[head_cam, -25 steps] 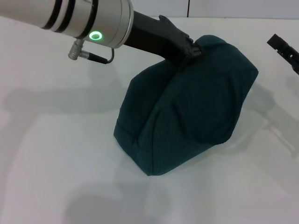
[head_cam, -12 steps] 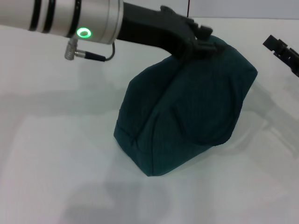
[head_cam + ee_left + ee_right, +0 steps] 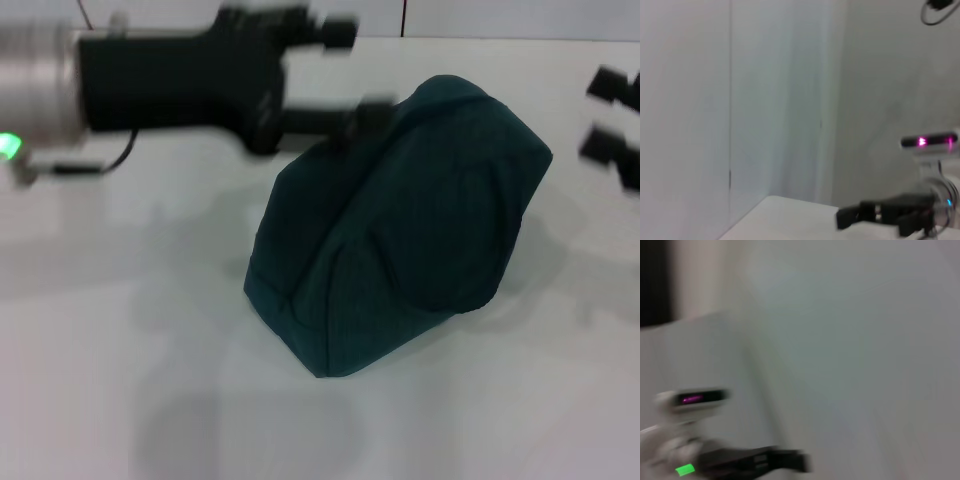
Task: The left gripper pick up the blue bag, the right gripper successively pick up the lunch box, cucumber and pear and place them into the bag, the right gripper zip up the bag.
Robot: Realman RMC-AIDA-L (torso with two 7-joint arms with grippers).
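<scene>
A wide white tabletop [image 3: 120, 380] carries a large, closed, dark teal-blue fabric bag [image 3: 400, 230], slumped near the middle. The left arm's black tool [image 3: 345, 70] hovers at the bag's upper left, fingers spread apart, holding nothing. The right arm's black tool [image 3: 612, 115] sits at the right edge, fingers apart.

Silver left arm [image 3: 35, 75], black forked tool [image 3: 345, 75].

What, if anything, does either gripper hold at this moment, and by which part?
Nothing is held. The left gripper is open beside the top of the blue bag, clear of it; the right gripper is open too, at the table's right edge.
</scene>
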